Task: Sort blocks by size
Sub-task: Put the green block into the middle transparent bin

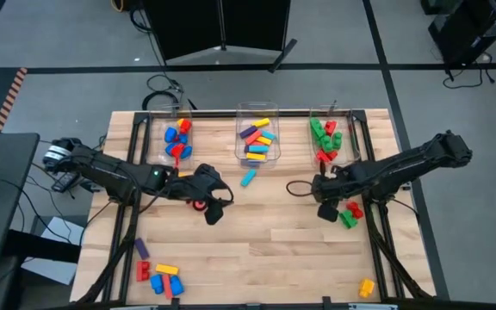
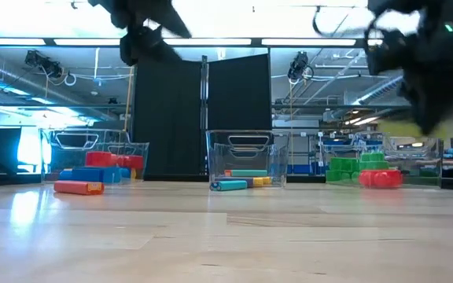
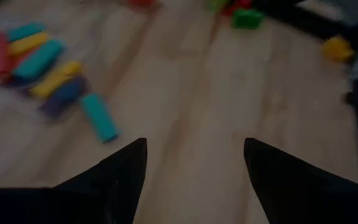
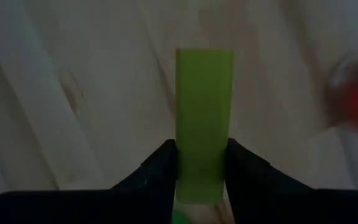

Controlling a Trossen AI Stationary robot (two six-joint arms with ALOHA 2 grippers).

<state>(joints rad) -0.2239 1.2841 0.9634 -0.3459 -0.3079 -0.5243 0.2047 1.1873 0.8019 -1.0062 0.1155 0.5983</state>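
Right wrist view showed the right hand (image 4: pixel 201 163) clamped on a green block (image 4: pixel 204 118), long axis pointing straight ahead; left hand (image 3: pixel 194 165) hung open.

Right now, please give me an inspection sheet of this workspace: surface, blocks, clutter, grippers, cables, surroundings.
Surface: wooden table, bare in the middle.
Job's things: blocks in three clear bins; a loose cyan block near the middle bin; a loose pile at the near left; a yellow block at the near right.
Clutter: nothing seen.
Grippers: left gripper open, empty; right gripper shut on a green block.
Cables: a black cable on the floor behind the table.
Surroundings: grey floor, black panel.
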